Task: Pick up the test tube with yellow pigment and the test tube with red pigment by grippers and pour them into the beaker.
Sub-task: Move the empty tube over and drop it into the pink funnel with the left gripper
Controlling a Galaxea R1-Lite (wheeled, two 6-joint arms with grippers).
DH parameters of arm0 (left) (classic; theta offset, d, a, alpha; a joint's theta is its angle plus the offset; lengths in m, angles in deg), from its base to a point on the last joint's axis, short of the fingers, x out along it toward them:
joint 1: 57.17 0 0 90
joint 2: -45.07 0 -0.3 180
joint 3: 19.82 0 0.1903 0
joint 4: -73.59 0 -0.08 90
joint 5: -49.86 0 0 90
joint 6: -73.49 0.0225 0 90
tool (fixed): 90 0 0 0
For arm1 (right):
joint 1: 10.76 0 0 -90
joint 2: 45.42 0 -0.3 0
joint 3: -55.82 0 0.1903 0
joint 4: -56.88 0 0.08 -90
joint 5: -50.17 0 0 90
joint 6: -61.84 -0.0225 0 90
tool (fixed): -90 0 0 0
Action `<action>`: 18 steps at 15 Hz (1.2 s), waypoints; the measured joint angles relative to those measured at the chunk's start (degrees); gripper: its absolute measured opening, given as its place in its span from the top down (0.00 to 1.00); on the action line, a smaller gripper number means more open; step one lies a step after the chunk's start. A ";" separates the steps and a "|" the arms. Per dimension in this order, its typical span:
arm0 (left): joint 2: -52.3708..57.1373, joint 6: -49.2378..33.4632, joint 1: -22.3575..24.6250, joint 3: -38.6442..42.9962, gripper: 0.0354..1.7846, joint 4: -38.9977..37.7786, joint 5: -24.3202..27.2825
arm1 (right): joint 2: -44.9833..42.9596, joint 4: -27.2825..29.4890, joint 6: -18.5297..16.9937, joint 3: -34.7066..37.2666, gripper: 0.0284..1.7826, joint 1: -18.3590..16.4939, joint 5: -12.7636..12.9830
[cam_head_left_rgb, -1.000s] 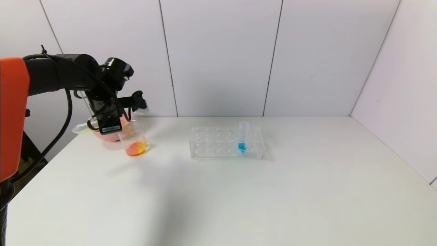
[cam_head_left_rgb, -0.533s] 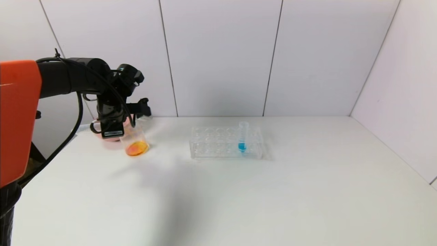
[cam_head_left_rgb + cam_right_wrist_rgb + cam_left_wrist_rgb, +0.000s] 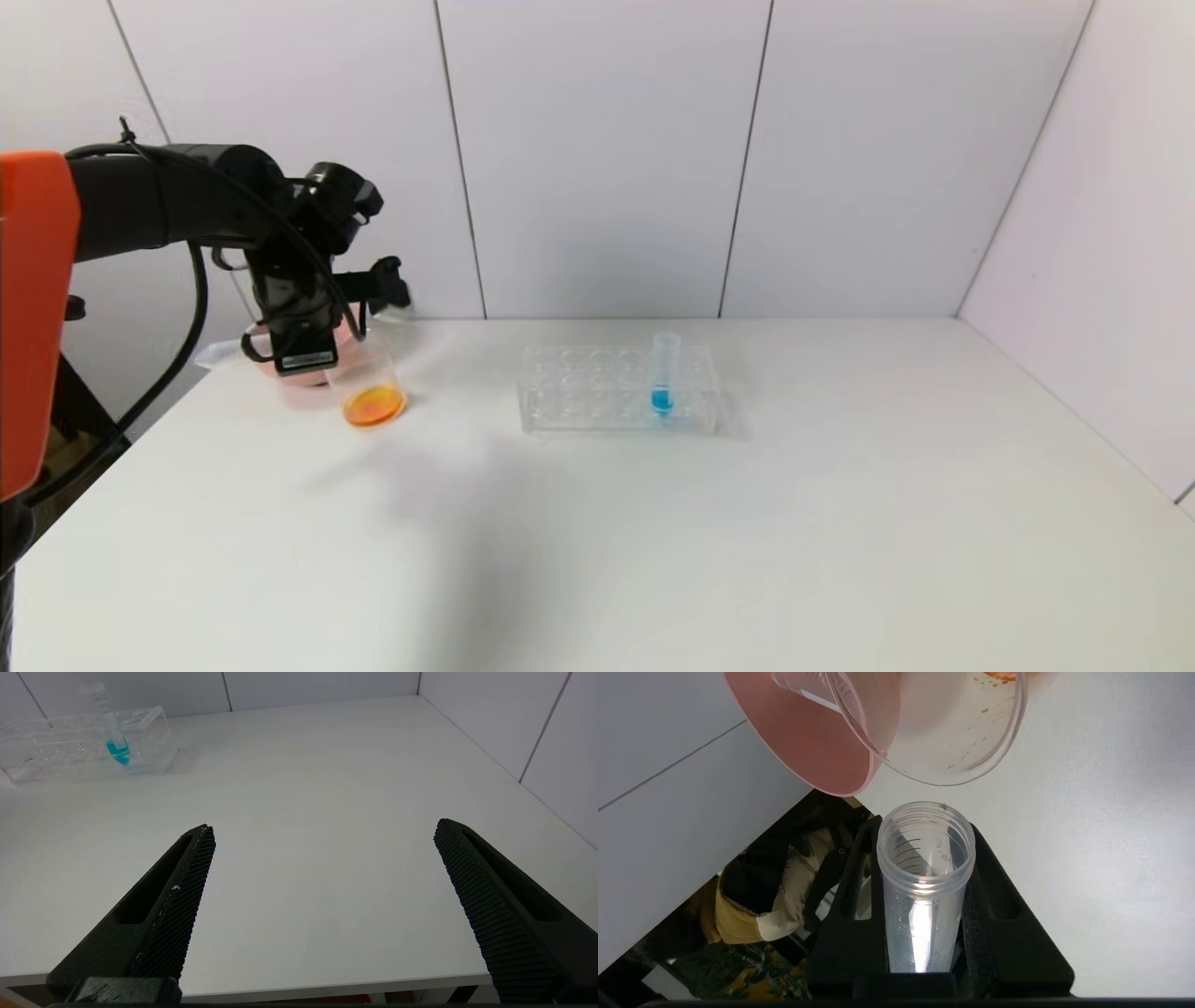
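Beaker [image 3: 367, 389]: stands on the table [image 3: 653, 541] at the robot's far left, just in front of the pink bowl [image 3: 280, 366], with an orange pool at its bottom (both pigments look already mixed in).

Tube in hand [image 3: 924, 882]: clear, seemingly drained; I judge it the test tube with yellow pigment, though no colour is left in it to prove that.

Left gripper [image 3: 924, 933]: its black fingers are clamped on the tube's body, holding it just left of the beaker.

Key relation: from the left wrist, the tube's open mouth points toward the beaker's rim [image 3: 948, 772] and lies just short of it, not over it; the tube's long axis runs across the gripper's fingers.

Stage: as I judge it, the pouring is done, and what remains is putting the spent tube down.

Rack [image 3: 616, 387]: well apart to the right of the beaker, carrying only the blue tube [image 3: 664, 375], which is no part of the task.

Right gripper [image 3: 322, 886]: fingers spread wide with nothing between them, raised at the near edge of the table, idle; the left arm is plainly the nearer to beaker and bowl.

Risk: a last drop at the tube's mouth could fall on the table.
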 joint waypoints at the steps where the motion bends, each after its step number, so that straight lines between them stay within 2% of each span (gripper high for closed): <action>1: 0.83 -1.01 0.68 0.02 0.75 -0.17 2.91 | 0.00 0.00 0.00 0.00 0.04 0.00 0.00; 3: 2.77 -5.01 2.67 0.06 0.75 -1.63 9.39 | 0.00 0.00 0.02 0.00 0.04 0.00 0.00; 6: 4.89 -15.48 5.01 0.13 0.75 -7.52 15.48 | 0.00 0.00 0.00 0.00 0.04 0.00 0.00; 9: 7.28 -31.37 5.81 1.73 0.75 -10.95 17.34 | 0.00 0.00 0.02 0.00 0.04 0.00 0.00; 11: 9.68 -40.02 6.47 7.14 0.75 -15.77 17.30 | 0.00 0.00 -0.01 0.00 0.04 0.00 0.00; 14: 14.03 -46.98 7.52 22.08 0.75 -32.50 17.27 | 0.00 0.00 0.00 0.00 0.04 0.00 0.00; 18: 20.04 -50.38 9.94 44.37 0.75 -62.31 16.14 | 0.00 0.02 0.00 0.00 0.04 0.00 0.00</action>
